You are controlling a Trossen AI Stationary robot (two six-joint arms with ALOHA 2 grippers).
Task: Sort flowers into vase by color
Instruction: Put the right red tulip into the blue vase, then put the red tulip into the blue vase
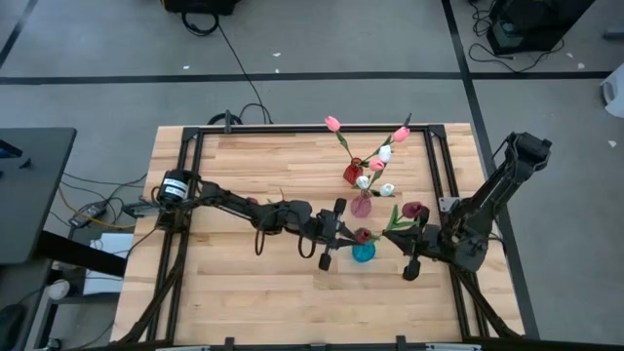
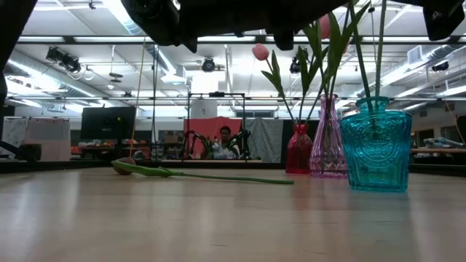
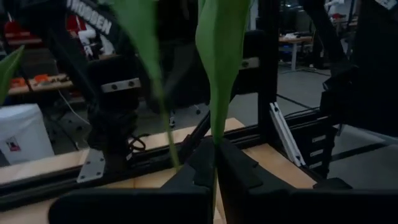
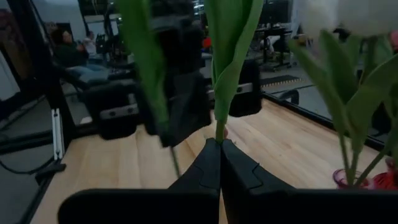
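A blue vase (image 1: pixel 363 253) stands at mid-table, also in the low view (image 2: pixel 375 149), with green stems (image 2: pixel 379 65) reaching down into it. A maroon tulip head (image 1: pixel 363 235) shows right above it, at my left gripper (image 1: pixel 346 235), which is shut on a green stem. My right gripper (image 1: pixel 398 237) is shut on a green stem beside a second maroon head (image 1: pixel 411 210). A red vase (image 1: pixel 351 174) and a pink vase (image 1: pixel 361 205) hold pink and white tulips. Another tulip (image 2: pixel 204 175) lies flat on the table. My left gripper pinches a green stem, where a long leaf narrows (image 3: pixel 214 135), between its two shut fingers. The fingers come level from the table's left and lie across the stem. The leaf stands upright above the fingers; what is below them is hidden. My right gripper pinches a green stem just below a folded leaf (image 4: pixel 219 129) between its two shut fingers. The fingers come about level from the table's right and lie across the stem. The stem stands upright above them, clear of the table; its lower part is hidden.
A black frame rail (image 1: pixel 429 166) runs along the table's right side, well to the right of the vases. The two grippers face each other closely over the blue vase. Bare wood (image 1: pixel 244 292) lies toward the near edge. A person (image 2: pixel 226 138) sits far behind the table.
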